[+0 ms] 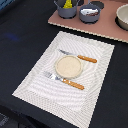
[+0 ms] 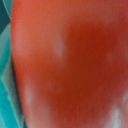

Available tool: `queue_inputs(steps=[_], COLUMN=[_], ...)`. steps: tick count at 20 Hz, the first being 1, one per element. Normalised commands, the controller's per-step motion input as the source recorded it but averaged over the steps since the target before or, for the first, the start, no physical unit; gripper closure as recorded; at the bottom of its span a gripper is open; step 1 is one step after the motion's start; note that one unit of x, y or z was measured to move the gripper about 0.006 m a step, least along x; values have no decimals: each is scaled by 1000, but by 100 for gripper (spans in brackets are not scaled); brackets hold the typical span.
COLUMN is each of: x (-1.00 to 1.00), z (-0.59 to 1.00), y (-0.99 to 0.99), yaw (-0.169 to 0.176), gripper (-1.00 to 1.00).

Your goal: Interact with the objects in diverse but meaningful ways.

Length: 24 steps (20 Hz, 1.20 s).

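A smooth red surface, most likely the red tomato (image 2: 75, 65), fills almost the whole wrist view, blurred and very close to the lens. No gripper fingers show there, and neither the arm nor the gripper appears in the exterior view. At the back of the exterior view a grey pot (image 1: 68, 9) holds a yellow piece (image 1: 67, 3). Beside it, a second grey pot (image 1: 89, 12) has something white (image 1: 90, 10) inside.
A striped placemat (image 1: 65, 97) lies on the dark table, carrying a round beige plate (image 1: 68, 66), a knife (image 1: 80, 56) and a fork (image 1: 64, 80), both orange-handled. The pots stand on a pink board (image 1: 100, 26) with a beige bowl (image 1: 123, 16). A teal strip (image 2: 6, 95) edges the wrist view.
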Motion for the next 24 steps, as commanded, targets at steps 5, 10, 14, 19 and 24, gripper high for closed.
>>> queue_inputs(steps=[5,10,14,19,24], x=[-151,-219,-288,-339,-334], z=[-138,-165,-200,-268,-281], y=[0,0,0,0,0], yaw=[0,0,0,0,0], gripper=[100,100,100,100,100])
